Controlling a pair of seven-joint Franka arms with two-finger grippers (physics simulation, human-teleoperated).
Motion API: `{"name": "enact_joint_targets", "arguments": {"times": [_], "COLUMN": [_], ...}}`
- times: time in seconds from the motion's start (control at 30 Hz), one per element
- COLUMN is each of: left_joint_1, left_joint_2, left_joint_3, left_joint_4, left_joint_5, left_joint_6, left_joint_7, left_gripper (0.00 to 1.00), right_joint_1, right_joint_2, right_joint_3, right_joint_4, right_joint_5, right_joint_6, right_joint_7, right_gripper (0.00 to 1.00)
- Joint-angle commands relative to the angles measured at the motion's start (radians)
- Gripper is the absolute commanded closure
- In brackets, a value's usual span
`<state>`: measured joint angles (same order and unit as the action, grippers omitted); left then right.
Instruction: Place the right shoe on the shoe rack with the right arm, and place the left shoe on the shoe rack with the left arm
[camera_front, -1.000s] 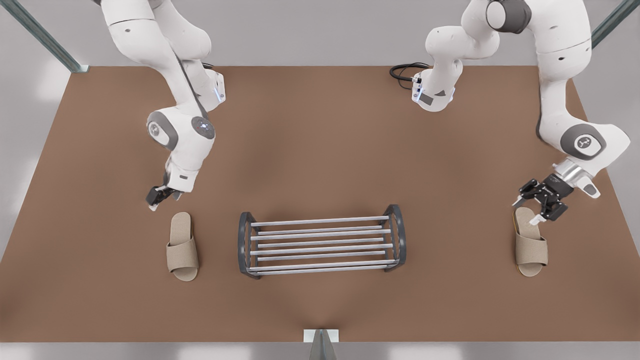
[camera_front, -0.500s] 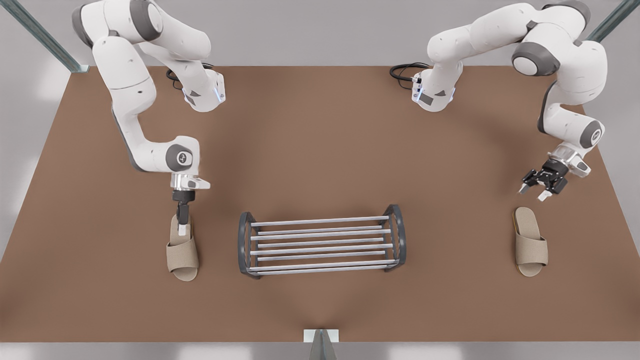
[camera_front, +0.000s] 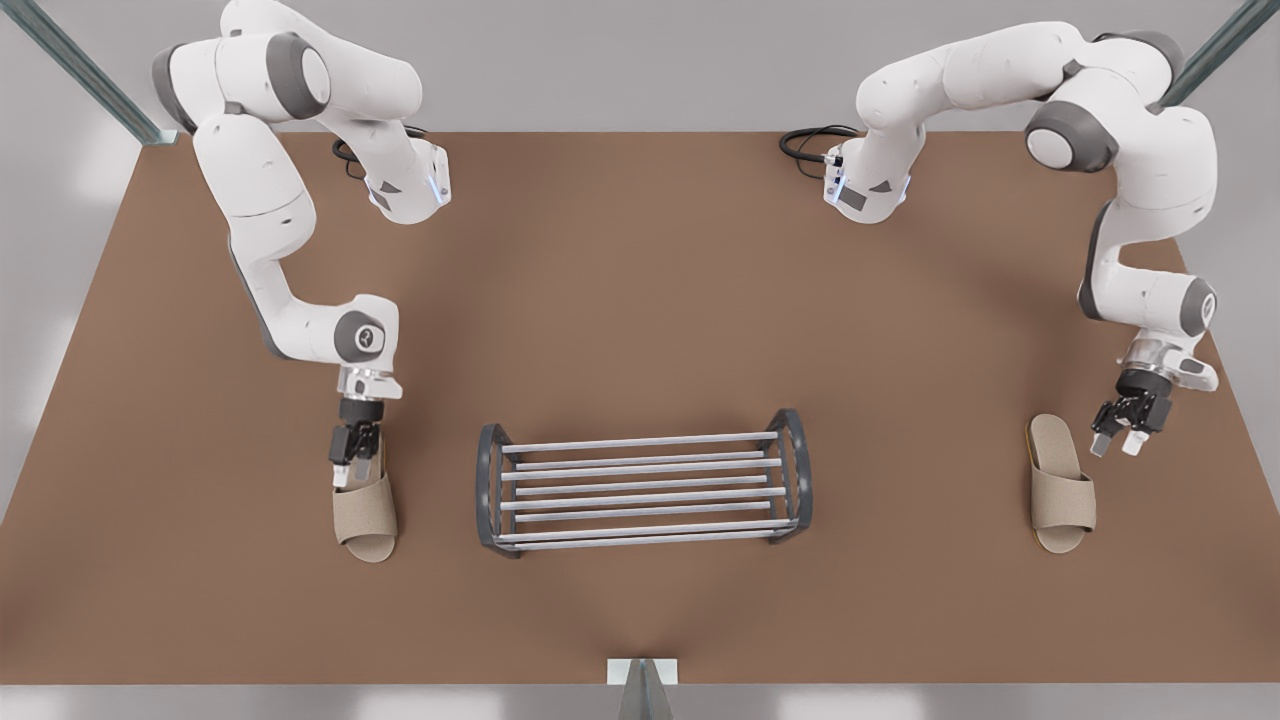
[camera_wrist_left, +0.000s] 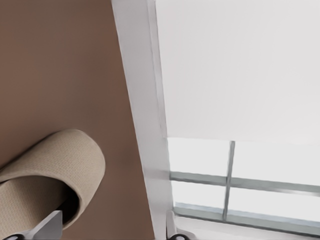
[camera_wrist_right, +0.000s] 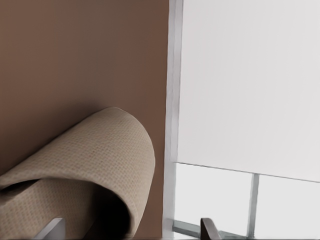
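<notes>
The shoe rack (camera_front: 640, 498) stands mid-table, its silver bars bare. The beige right shoe (camera_front: 365, 500) lies at the front view's left, toe toward the front edge. My right gripper (camera_front: 350, 465) hangs open over its heel, one fingertip at the shoe's edge. In the right wrist view the right shoe (camera_wrist_right: 85, 165) looms close between the spread fingers (camera_wrist_right: 50, 229). The left shoe (camera_front: 1062, 490) lies at the front view's right. My left gripper (camera_front: 1118, 444) is open just beside its heel, on the outer side. The left wrist view shows the left shoe (camera_wrist_left: 50, 170) by one fingertip (camera_wrist_left: 47, 225).
The brown table (camera_front: 640, 300) ends a short way past both shoes' toes, and its side edge runs close to the left gripper. Black cables (camera_front: 815, 140) lie at the back by an arm base. A grey post (camera_front: 640, 690) stands at the front edge's middle.
The right gripper has dropped slightly lower over the right shoe's heel. The left gripper, which had pulled back from the left shoe, has come down and forward beside it.
</notes>
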<state>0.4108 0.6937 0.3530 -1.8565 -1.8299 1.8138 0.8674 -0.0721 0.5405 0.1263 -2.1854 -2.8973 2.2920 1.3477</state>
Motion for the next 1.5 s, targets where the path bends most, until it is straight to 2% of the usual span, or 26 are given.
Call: {"name": "enact_joint_targets", "arguments": {"times": [0.0,0.1,0.27,0.6,0.63,0.67,0.83,1.0,1.37,1.47], "left_joint_1": [0.0,0.0,-0.003,-0.007,-0.009,-0.009,-0.009,-0.009,-0.009,-0.009], "left_joint_2": [-0.003,0.003,0.001,0.032,0.032,0.033,0.064,0.07,0.079,0.079], "left_joint_3": [-0.02,-0.042,-0.094,-0.138,-0.147,-0.147,-0.154,-0.163,-0.175,-0.175], "left_joint_4": [0.0,0.003,0.032,0.056,0.056,0.056,0.086,0.088,0.114,0.114], "left_joint_5": [-0.008,-0.006,0.038,0.038,0.038,0.038,0.038,0.038,0.038,0.038], "left_joint_6": [0.164,0.182,0.317,0.357,0.371,0.371,0.369,0.369,0.371,0.371], "left_joint_7": [0.147,0.125,0.031,0.022,0.024,0.024,0.024,0.027,0.031,0.033], "left_gripper": [0.0,0.0,0.0,0.0,0.19,0.25,0.26,0.51,0.58,0.64], "right_joint_1": [0.002,0.002,0.0,0.0,-0.002,-0.005,0.002,0.031,0.051,0.06], "right_joint_2": [0.016,0.01,0.021,0.015,0.016,0.016,0.026,0.056,0.073,0.081], "right_joint_3": [-0.011,-0.014,-0.022,-0.05,-0.05,-0.05,-0.065,-0.079,-0.093,-0.102], "right_joint_4": [0.021,0.042,0.052,0.084,0.081,0.073,0.081,0.113,0.148,0.153], "right_joint_5": [-0.214,-0.217,-0.24,-0.312,-0.309,-0.309,-0.31,-0.312,-0.321,-0.321], "right_joint_6": [-0.042,-0.026,-0.028,0.018,0.014,0.001,-0.011,-0.008,-0.005,-0.006], "right_joint_7": [0.334,0.306,0.307,0.237,0.226,0.225,0.225,0.231,0.235,0.238], "right_gripper": [0.0,0.0,0.0,0.0,0.0,0.0,0.0,0.0,0.0,0.0]}}
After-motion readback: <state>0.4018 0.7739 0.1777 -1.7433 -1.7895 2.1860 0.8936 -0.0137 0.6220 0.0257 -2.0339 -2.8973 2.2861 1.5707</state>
